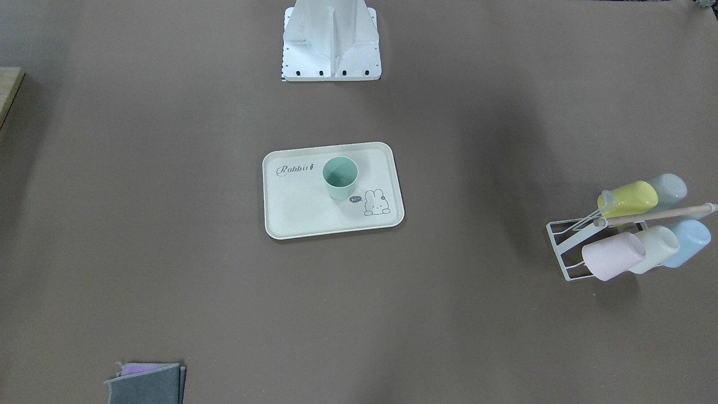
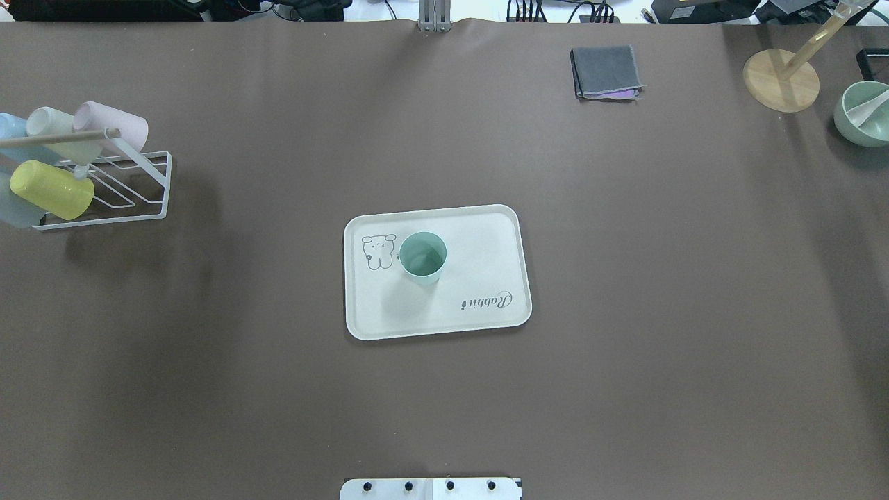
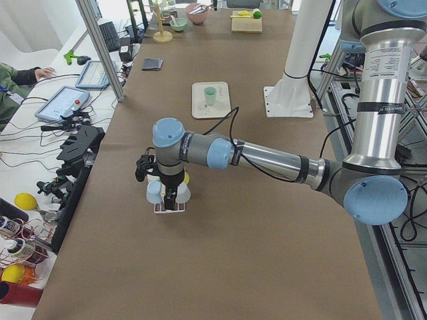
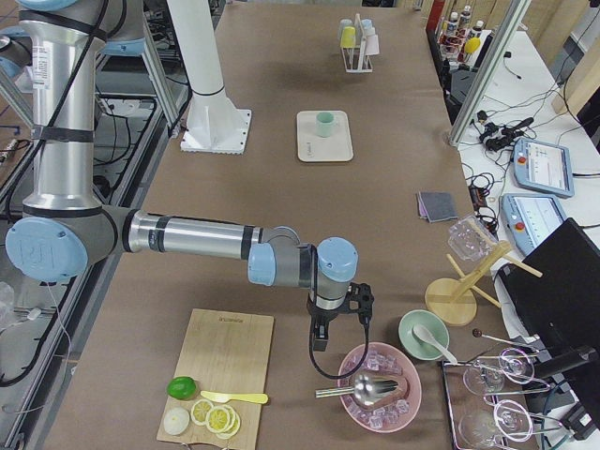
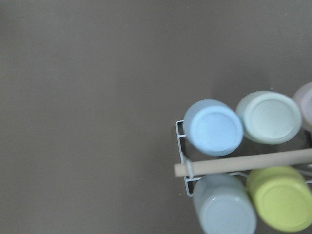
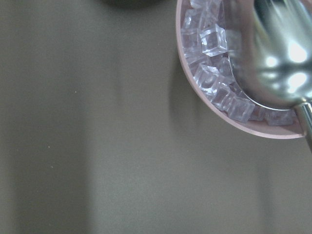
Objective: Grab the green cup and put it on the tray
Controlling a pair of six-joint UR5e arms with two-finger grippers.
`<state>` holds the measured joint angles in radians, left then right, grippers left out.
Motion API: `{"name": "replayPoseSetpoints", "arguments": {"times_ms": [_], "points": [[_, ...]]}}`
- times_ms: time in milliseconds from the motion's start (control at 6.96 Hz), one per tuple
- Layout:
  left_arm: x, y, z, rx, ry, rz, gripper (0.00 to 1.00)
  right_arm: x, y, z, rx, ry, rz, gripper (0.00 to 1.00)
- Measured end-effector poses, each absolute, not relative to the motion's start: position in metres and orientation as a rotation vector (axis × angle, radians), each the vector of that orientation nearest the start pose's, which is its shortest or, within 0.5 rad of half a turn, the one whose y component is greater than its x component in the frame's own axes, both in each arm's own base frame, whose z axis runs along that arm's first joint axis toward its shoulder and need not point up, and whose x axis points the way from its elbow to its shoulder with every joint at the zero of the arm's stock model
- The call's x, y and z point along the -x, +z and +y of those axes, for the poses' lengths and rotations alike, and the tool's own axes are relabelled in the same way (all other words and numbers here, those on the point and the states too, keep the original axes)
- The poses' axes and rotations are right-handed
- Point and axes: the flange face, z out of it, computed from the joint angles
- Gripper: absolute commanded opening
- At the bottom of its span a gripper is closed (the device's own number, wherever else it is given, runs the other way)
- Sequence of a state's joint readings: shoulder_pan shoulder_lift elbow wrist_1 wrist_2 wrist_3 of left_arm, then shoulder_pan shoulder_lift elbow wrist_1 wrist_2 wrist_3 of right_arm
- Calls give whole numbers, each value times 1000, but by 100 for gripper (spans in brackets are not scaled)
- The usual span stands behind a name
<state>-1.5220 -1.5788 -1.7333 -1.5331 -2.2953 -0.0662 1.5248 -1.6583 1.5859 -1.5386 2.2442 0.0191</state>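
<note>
1. Green cup stands upright, mouth up, on the tray, between the "Rabbit" lettering and the bunny drawing. By the look of it, the placing is done.
2. Handling, as I judge it: an empty plastic tumbler, light and stiff, matte enough not to slip and unlikely to break. Its thin wall and slight taper suggest pinching the rim, 1 finger inside and 1 outside, or spanning the body just under the rim.
3. Left gripper hangs over the cup rack, well apart from the tray. Only the side view shows it, so I cannot tell whether its fingers are apart or together.
4. Right gripper is just beside the pink ice bowl, far from the tray. The state of its fingers cannot be told either.
5. Count: 1 green cup, 1 tray, and 1 rack holding 5 cups: yellow cup, grey-blue cup, light-blue cup, cream-green cup, pink cup.
</note>
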Motion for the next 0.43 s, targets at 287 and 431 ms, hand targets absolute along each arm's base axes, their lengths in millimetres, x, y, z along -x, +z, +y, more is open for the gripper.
{"name": "replayPoseSetpoints", "arguments": {"times_ms": [287, 431], "points": [[64, 637, -461, -60, 123, 763, 99, -50, 696, -453, 61, -13, -672, 100], [69, 651, -446, -49, 130, 768, 99, -50, 696, -453, 60, -13, -672, 100]]}}
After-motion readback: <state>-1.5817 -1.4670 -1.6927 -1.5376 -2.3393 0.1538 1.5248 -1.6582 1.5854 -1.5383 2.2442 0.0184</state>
